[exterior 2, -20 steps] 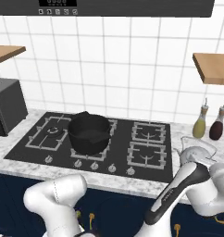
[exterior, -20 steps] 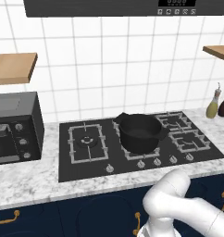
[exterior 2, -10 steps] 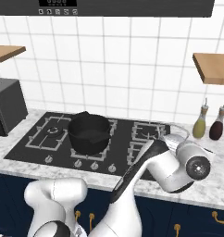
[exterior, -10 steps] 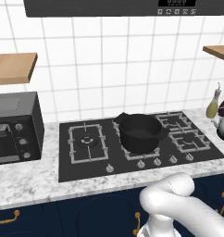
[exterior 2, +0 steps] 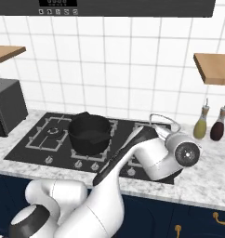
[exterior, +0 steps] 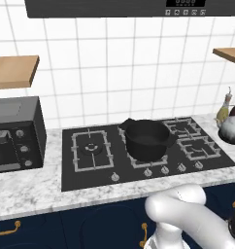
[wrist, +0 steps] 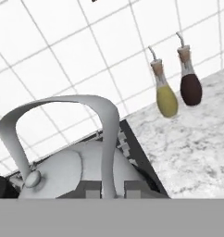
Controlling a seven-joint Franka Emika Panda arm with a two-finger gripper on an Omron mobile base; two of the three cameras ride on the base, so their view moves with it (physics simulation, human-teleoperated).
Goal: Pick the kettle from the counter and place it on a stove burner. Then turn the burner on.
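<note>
Marble counter [exterior: 32, 189] is carrying a black cooktop [exterior: 105, 168] whose middle burner [exterior: 139, 160] is being hogged by a big black pot [exterior: 146, 141]. Right of it, the kettle [wrist: 81, 171] is hanging over the cooktop's right edge, jaws pinching its thin arched handle [wrist: 109, 139]: rigid, smooth metal, probably light, likely to swing. Two bottles [wrist: 176, 85] are standing nearby.

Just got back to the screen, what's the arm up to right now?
The gripper is shut on the kettle, pinching its arched handle. The kettle is at the right end of the cooktop, near the two oil bottles. A black pot occupies the middle burner. No flame shows on any burner.
</note>
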